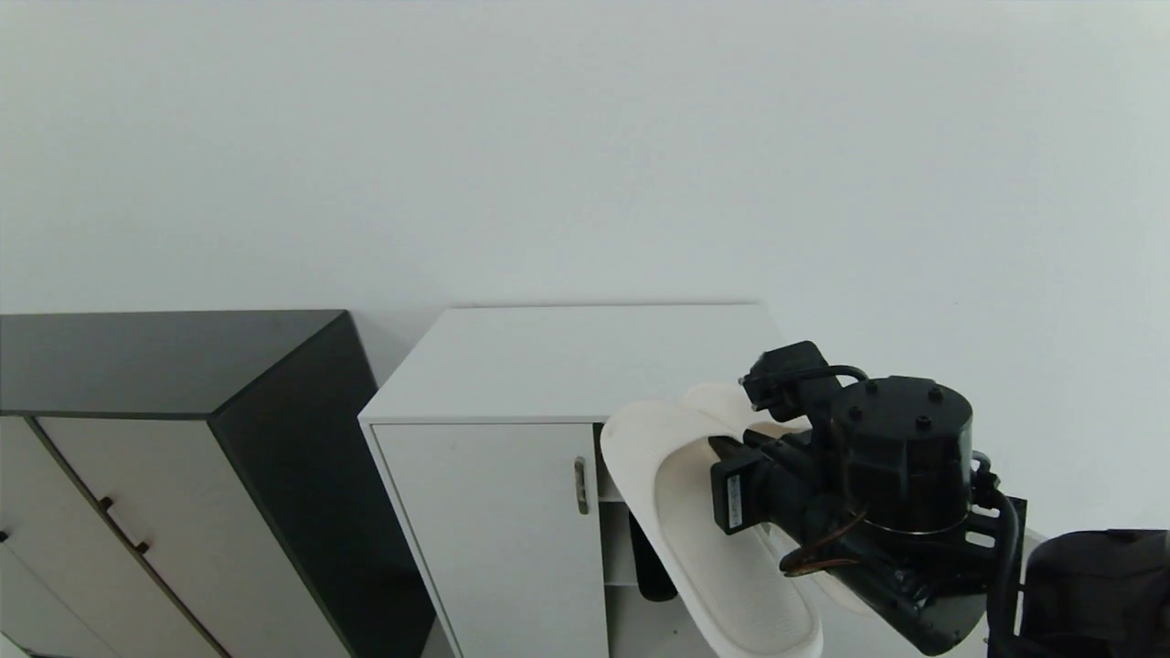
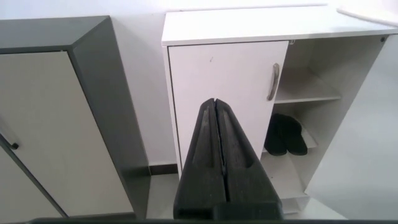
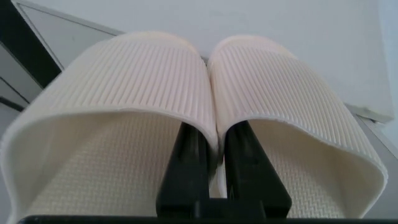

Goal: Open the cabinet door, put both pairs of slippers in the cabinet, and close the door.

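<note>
Though half open, white cabinet [image 1: 585,356]: left door [image 1: 484,530] shut flat, handle [image 1: 580,484] at its inner edge, right bay exposed; opening step judged done.
Left gripper [image 2: 215,111]: jaws pressed together, holding nothing, aimed at the shut left door.
Black slippers [image 2: 285,134]: side by side on an inner shelf, at 4 o'clock from the handle in the head view; first pair judged stowed.
White slippers [image 1: 722,567]: in the air just outside the open bay, at 4 o'clock from the handle, toes toward 11 o'clock; not yet inside.
Right gripper [image 3: 219,158]: jaws nearly closed, one finger under each strap, apparently clamping the two touching inner walls between them; straps arched over the fingers.
Left to do: carry the white pair into the bay, release, swing the door closed.
</note>
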Tool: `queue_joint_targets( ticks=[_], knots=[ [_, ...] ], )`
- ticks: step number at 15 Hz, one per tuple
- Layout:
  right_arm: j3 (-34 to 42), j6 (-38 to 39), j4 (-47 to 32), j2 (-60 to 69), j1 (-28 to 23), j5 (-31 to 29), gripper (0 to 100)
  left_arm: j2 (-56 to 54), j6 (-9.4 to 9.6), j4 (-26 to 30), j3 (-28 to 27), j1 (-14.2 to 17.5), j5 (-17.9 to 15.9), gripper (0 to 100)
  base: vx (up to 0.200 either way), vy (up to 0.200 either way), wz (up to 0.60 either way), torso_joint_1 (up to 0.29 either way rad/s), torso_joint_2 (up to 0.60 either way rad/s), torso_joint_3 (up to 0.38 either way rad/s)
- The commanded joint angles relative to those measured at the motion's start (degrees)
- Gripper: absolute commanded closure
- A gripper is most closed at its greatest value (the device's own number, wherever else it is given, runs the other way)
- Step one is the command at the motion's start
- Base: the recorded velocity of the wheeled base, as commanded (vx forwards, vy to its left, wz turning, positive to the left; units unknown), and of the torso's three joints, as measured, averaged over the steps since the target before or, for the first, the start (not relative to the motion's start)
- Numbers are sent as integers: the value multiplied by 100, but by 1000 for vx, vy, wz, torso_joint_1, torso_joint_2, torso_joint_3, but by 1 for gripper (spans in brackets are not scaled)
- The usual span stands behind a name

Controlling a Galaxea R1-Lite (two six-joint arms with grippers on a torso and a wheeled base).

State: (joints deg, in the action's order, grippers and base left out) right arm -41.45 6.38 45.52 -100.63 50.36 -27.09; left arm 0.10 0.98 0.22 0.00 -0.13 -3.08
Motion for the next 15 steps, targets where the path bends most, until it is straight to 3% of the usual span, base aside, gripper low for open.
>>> queue_joint_targets(
  ticks=[1,11,15],
  knots=[
    [366,30,1,272,202,-7,100,-1,-1,4,0,-4,1,100,0,0,0,0,0,0],
    [656,-5,396,17,238,-16,100,-1,-1,4,0,-4,10,100,0,0,0,0,0,0],
    [673,-22,511,-9,238,-16,100,-1,-1,-4,0,-4,1,100,0,0,0,-177,427,239]
  ],
)
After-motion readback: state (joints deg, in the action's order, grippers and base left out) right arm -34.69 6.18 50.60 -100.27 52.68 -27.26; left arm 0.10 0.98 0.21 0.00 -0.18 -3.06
